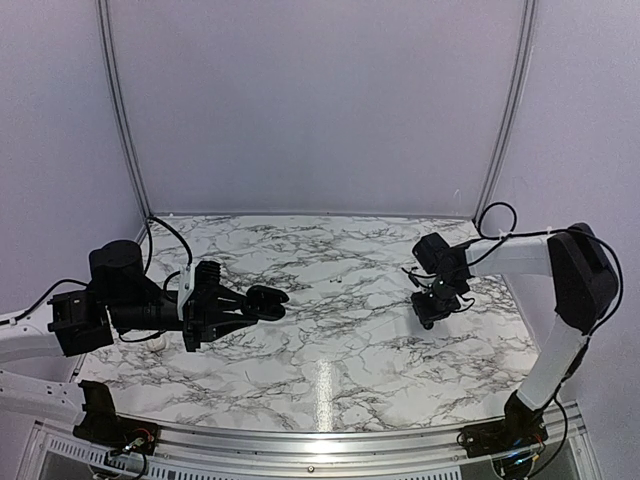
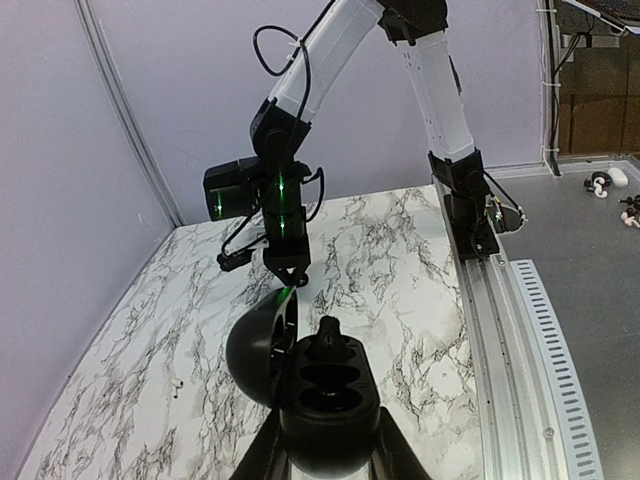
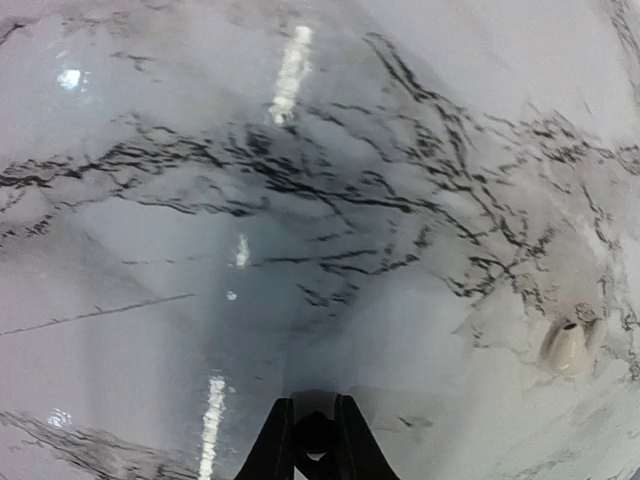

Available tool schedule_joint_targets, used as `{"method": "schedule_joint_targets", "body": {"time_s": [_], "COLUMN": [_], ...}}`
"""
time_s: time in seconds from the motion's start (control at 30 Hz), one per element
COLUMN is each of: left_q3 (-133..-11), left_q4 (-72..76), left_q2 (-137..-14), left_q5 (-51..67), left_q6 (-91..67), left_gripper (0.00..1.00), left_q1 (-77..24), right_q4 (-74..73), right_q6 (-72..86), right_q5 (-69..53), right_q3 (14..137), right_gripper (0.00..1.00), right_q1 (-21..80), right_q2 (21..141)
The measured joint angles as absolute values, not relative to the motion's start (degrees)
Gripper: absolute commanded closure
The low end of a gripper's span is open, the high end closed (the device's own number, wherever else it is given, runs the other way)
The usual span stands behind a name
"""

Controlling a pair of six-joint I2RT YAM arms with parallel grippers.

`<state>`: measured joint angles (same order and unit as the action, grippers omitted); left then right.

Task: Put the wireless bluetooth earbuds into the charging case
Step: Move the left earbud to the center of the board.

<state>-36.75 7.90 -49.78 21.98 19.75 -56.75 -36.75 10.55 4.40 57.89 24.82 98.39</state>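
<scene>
Charging case (image 2: 328, 385), lid open, is held clamped in the left gripper (image 2: 330, 440) above the table (image 2: 420, 300). The right gripper (image 3: 314, 440) has narrow jaws, apparently pinching a dark earbud (image 3: 315, 433), though the view is poor. The bud should be aligned over a vacant cavity before release.

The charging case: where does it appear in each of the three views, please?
Top external: the charging case, black and open, is left of centre, held by the left gripper.
Left wrist: the case is at bottom centre, sockets up, lid to the left.
Right wrist: not in it.
Shared landmark: the right gripper, far across the marble in the left wrist view; its jaws are at the right wrist view's bottom edge.
</scene>
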Motion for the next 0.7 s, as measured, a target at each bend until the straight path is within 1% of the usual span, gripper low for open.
{"method": "schedule_joint_targets", "body": {"time_s": [0.13, 0.27, 0.53, 0.6, 0.7], "left_q3": [-36.75, -36.75, -36.75, -36.75, -36.75], "left_q4": [7.9, 7.88, 7.9, 7.9, 7.9], "left_q2": [-49.78, -49.78, -49.78, -49.78, -49.78], "left_q5": [21.96, 21.91, 21.76, 21.76, 21.74], "left_q6": [19.73, 19.7, 19.46, 19.44, 19.29], "left_gripper": [1.0, 1.0, 1.0, 1.0, 1.0], "left_q1": [-56.75, -56.75, -56.75, -56.75, -56.75], "right_q4": [-36.42, -33.19, -26.61, -25.47, -25.47], "right_q6": [11.25, 13.39, 17.74, 18.31, 18.7], "right_q5": [0.01, -7.77, -17.1, -18.04, -18.39], "right_q3": [61.76, 66.11, 73.52, 74.81, 75.96], "right_gripper": [0.91, 0.91, 0.91, 0.88, 0.79], "right_q1": [29.17, 35.16, 46.54, 48.12, 48.95], "right_q2": [101.36, 104.73, 113.34, 114.8, 115.68]}}
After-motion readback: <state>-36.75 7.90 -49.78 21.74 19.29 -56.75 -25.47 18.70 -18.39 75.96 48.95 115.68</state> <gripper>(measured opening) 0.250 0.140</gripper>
